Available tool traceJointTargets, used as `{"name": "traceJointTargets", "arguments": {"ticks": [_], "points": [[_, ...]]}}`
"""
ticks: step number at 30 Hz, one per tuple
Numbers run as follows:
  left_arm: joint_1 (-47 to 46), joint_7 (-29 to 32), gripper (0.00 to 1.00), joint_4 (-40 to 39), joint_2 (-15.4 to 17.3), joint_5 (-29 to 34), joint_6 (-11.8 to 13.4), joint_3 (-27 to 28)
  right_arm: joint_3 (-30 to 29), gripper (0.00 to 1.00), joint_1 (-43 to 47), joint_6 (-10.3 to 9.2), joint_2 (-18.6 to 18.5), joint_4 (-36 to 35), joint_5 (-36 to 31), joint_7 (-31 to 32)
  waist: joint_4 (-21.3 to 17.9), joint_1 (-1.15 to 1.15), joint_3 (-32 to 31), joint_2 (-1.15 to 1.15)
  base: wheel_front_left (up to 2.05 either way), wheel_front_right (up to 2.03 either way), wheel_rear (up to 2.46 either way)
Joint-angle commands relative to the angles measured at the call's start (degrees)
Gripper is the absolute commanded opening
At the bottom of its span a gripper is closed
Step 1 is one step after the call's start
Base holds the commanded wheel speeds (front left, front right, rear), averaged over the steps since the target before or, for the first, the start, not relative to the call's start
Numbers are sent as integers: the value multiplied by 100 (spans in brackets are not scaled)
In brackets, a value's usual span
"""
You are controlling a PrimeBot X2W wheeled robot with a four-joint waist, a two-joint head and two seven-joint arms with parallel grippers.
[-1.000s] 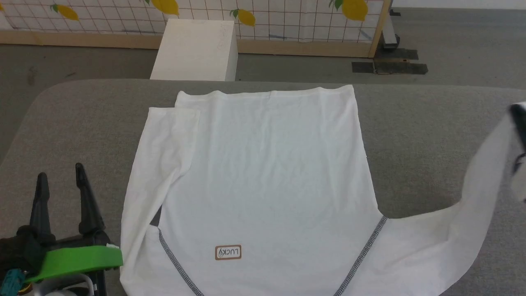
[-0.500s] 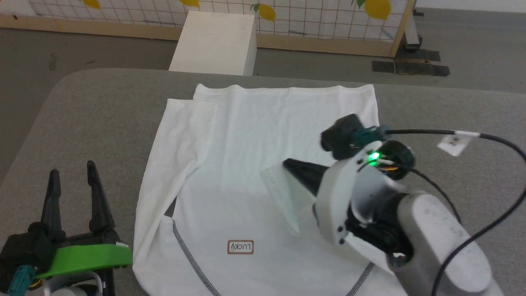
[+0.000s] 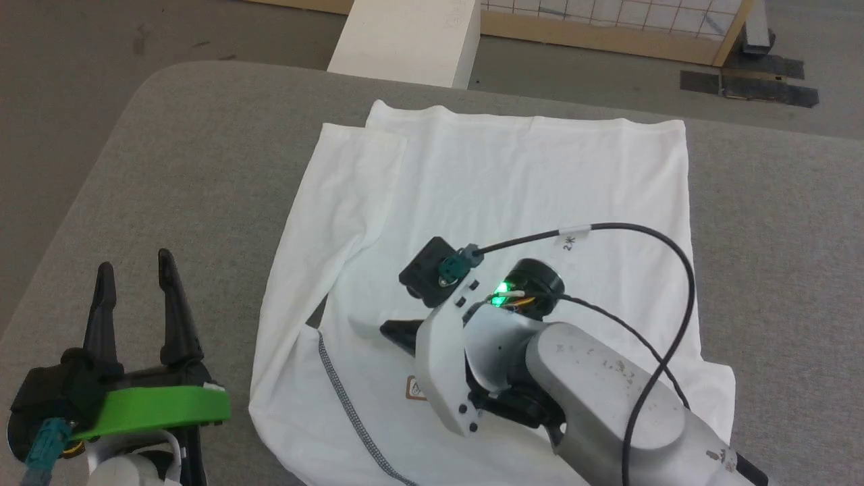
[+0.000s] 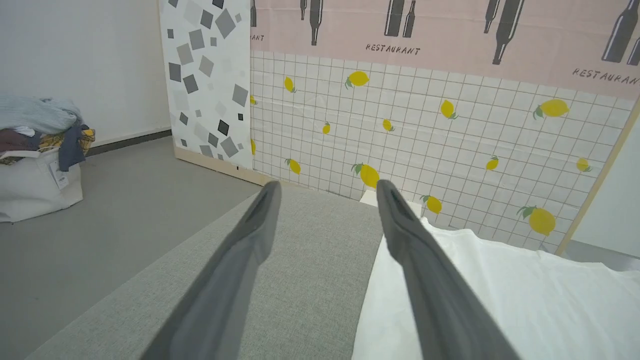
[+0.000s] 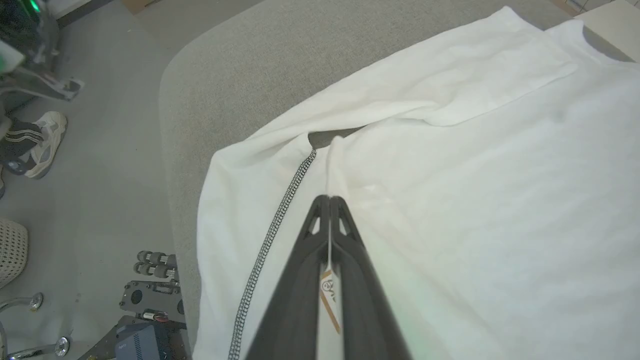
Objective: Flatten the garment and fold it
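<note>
White cloth covers the middle of the grey tabletop [image 3: 169,169]: the garment [image 3: 513,182] lies spread flat there, its straight hem toward the far edge. A narrow panel is folded inward along the robot's left side. Dark grey-and-white stitching [image 3: 344,398] runs diagonally near the close edge, and a small brown label [image 3: 413,388] peeks out beside the right arm.

The right gripper [image 3: 391,332] reaches across the garment, pointing toward the robot's left. Its fingers are pressed tight together at a low ridge of fabric [image 5: 329,199], and a thin sliver of white shows between them, so it appears to pinch the garment.

The left gripper [image 3: 134,260] sits over bare tabletop just beside the garment's left edge, its fingers spread wide apart with nothing between them [image 4: 328,184].

A white box [image 3: 412,34] stands on the floor beyond the far edge.
</note>
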Motion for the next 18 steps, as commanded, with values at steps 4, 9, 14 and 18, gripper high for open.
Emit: {"name": "traceJointTargets", "arguments": {"ticks": [4,9,14,18], "points": [[-95,-21,100,54,-45,-41,-32,-11,460,0,-218,-9,61,440,204,75,91,0,85,0,0,0,0],[-121,-21,100,130,-59,-37,-36,-28,431,100,-299,-9,71,526,536,-254,34,0,18,0,0,0,0],[-59,-21,100,193,-19,31,-48,39,-666,100,-309,-9,-117,153,690,-1141,-141,0,-183,0,0,0,0],[0,-21,100,217,42,79,-44,81,-1927,100,-18,-9,-433,-233,299,-1902,-299,0,-324,0,0,0,0]]}}
